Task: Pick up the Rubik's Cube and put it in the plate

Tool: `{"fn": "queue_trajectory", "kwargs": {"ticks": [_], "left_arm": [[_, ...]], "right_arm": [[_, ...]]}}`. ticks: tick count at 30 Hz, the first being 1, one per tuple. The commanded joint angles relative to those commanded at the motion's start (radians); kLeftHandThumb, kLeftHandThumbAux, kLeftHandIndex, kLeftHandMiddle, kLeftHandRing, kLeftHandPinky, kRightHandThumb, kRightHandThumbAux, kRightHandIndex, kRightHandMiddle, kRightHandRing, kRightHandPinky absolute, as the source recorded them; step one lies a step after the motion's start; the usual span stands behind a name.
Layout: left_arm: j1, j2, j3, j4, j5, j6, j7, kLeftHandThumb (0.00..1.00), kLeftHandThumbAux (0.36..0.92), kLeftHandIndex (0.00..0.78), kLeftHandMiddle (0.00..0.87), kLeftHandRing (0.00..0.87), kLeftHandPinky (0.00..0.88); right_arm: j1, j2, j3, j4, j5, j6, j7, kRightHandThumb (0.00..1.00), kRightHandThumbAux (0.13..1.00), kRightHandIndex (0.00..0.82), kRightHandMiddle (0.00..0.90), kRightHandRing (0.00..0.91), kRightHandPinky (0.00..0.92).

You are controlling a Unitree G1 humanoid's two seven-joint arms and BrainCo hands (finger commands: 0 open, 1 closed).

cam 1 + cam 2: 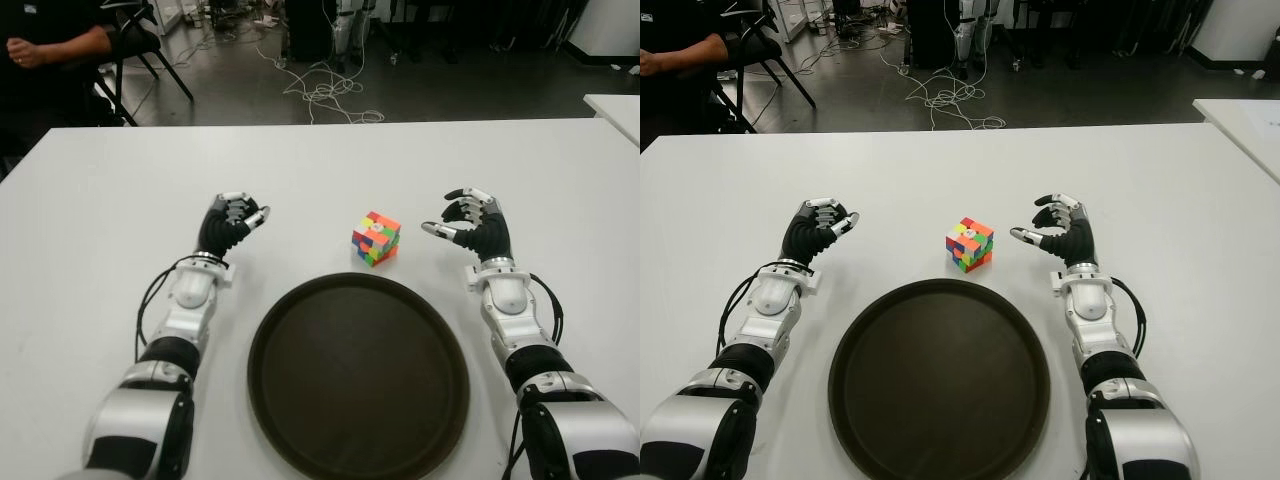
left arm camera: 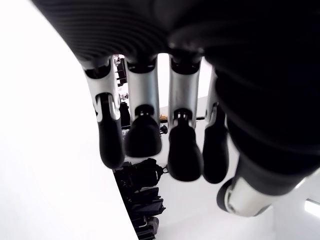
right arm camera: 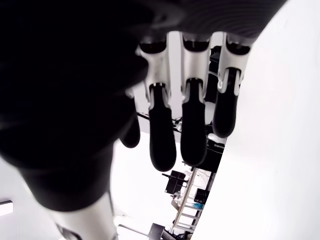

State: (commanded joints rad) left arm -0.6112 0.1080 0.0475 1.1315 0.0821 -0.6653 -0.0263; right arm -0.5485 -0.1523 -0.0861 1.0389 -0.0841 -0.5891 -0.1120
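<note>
Rubik's Cube [image 1: 376, 238] on the white table [image 1: 100, 200], held by neither hand, between the two and nearer the right one; just beyond the far rim of the dark round plate [image 1: 358, 375], apart from it. Turned so that one vertical edge faces the robot, two side faces and the top showing; no long axis to speak of, being a cube. Colours mixed: green, orange, pink, yellow among them.

Right hand [image 1: 474, 226] beside the cube on its right, a clear gap between thumb tip and cube; palm turned inward toward the cube, fingers [image 3: 162, 135] half curled and loose, grasping nothing. Forearm running back toward the robot along the right side of the plate.

Left hand [image 1: 232, 222] further off on the cube's left, well apart from it, fingers [image 2: 142, 135] bent in a relaxed curl, empty, thumb pointing toward the cube. Forearm angled back past the plate's left side, black cable looping off the wrist.

Hard to tell whether either hand touches the table. Wrist views filled by dark palm and fingertips, cube not visible in them. Near rim of the plate cut off at the frame edge.

Beyond the table: a seated person [image 1: 45, 50] partly cut off at far left, cables [image 1: 320, 90] strewn on the floor
</note>
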Motion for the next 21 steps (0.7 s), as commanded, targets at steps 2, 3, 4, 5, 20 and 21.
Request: {"fn": "queue_trajectory", "kwargs": {"ticks": [2,3,4,5,20,21], "left_arm": [[-0.001,0.001,-0.002,0.002,0.003,0.000,0.002,0.651,0.715,0.448,0.756,0.770,0.777],[-0.001,0.002,-0.003,0.003,0.005,0.000,0.004,0.663,0.715,0.443,0.757,0.770,0.776],[-0.001,0.002,-0.004,0.003,0.007,-0.001,0.005,0.667,0.714,0.442,0.758,0.770,0.776],[-0.002,0.003,-0.005,0.004,0.009,0.000,0.007,0.674,0.714,0.439,0.759,0.771,0.776],[-0.003,-0.005,0.009,-0.010,-0.017,0.043,-0.015,0.680,0.715,0.428,0.643,0.693,0.733],[-0.004,-0.005,0.009,-0.013,-0.017,0.048,-0.016,0.680,0.716,0.427,0.631,0.682,0.724]], "right_arm": [[-0.001,0.000,-0.001,0.002,0.001,0.002,0.000,0.000,0.904,0.636,0.778,0.780,0.764],[-0.001,0.000,-0.001,0.002,0.001,0.002,0.000,0.000,0.903,0.635,0.777,0.779,0.764],[-0.002,0.000,-0.001,0.003,0.001,0.002,0.000,0.000,0.903,0.634,0.777,0.779,0.764],[-0.002,0.000,-0.001,0.004,0.002,0.002,0.002,0.000,0.902,0.634,0.777,0.779,0.764],[-0.006,0.000,0.002,0.022,-0.003,-0.017,-0.003,0.000,0.895,0.616,0.762,0.770,0.758],[-0.006,0.000,0.003,0.023,-0.006,-0.017,-0.007,0.000,0.895,0.613,0.760,0.768,0.757]]}}
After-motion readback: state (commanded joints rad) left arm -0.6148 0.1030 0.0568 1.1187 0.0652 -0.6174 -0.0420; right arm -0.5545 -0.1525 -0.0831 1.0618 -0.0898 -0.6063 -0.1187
